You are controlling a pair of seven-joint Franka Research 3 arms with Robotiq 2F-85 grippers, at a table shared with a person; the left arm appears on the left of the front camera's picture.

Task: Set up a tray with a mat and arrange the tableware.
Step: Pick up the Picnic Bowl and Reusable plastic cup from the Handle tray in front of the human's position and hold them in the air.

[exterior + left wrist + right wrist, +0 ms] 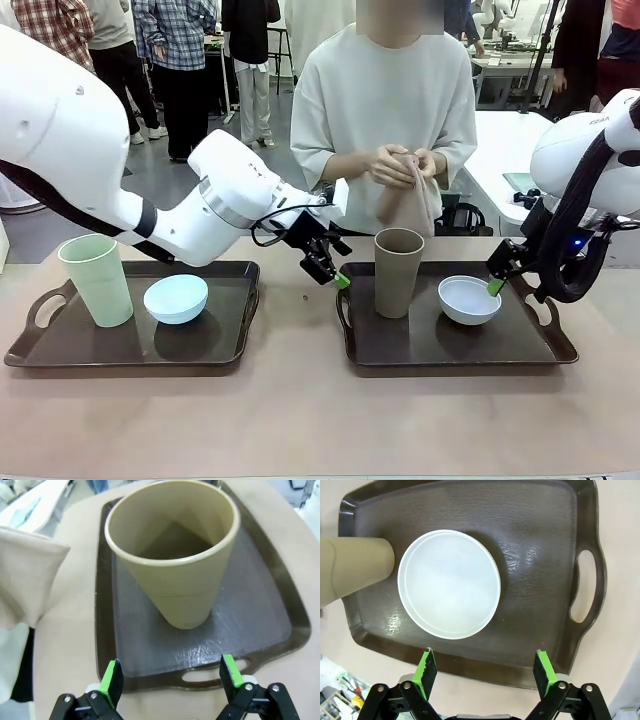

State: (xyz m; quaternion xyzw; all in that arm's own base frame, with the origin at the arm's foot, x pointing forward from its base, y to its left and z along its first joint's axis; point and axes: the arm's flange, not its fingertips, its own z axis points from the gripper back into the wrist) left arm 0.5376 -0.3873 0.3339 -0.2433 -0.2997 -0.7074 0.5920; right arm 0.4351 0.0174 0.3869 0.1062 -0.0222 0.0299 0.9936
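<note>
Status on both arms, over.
Left gripper open near taupe tumbler. Right gripper open near white bowl. Person's hands hold a cloth behind the tray.

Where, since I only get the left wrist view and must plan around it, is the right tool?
Observer: The right tool hovers open beside a pale bluish-white bowl, on the same dark tray as your taupe tumbler.
Operator: Anything else on the table?
Observer: A second tray on the robot's left carries a pale green tumbler and a light blue bowl.
Operator: And the person?
Observer: The person's hands hold a beige cloth at chest height, off the table.
</note>
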